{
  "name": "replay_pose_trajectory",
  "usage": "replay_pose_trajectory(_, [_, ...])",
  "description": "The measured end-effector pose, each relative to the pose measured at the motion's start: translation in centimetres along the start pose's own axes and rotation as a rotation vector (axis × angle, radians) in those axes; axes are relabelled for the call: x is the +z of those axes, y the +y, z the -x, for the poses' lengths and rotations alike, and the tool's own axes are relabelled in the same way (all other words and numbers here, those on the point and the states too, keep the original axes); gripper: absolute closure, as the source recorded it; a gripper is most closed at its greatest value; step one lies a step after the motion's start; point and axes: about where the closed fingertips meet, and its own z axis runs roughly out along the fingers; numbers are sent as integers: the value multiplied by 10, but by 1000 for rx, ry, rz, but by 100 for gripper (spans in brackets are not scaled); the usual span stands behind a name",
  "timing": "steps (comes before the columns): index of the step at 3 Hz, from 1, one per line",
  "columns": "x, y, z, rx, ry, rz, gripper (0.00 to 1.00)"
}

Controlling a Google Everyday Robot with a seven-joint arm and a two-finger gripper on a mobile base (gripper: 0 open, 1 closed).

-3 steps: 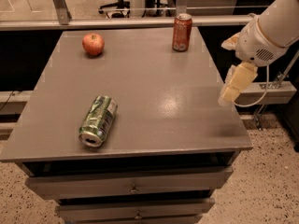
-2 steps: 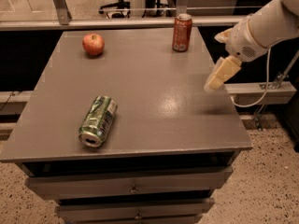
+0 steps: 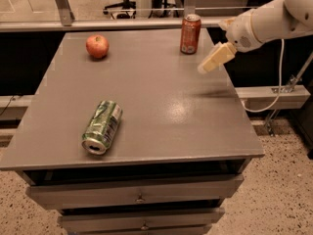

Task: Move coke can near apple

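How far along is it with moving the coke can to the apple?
Nothing is done yet: the coke can stands at the back right, well apart from the apple at back left. In hand: the gripper hovers just right of the can, not touching it. Left: grasp, carry, set it beside the apple.

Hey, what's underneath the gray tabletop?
Stacked drawers with small knobs sit under the tabletop. Whatever is inside them is hidden. The gripper hovers above the top, close beside the coke can.

arm (image 3: 274, 21): cut by right edge | gripper (image 3: 205, 67): right of coke can (image 3: 190, 34) | cabinet (image 3: 98, 196): bottom cut off
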Motion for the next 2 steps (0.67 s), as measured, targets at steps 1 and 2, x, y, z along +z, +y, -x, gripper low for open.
replay_pose_trajectory(1, [25,-49,26,113,-152,-56,0])
replay_pose_trajectory(2, [37,-72,40,180,-229,-74,0])
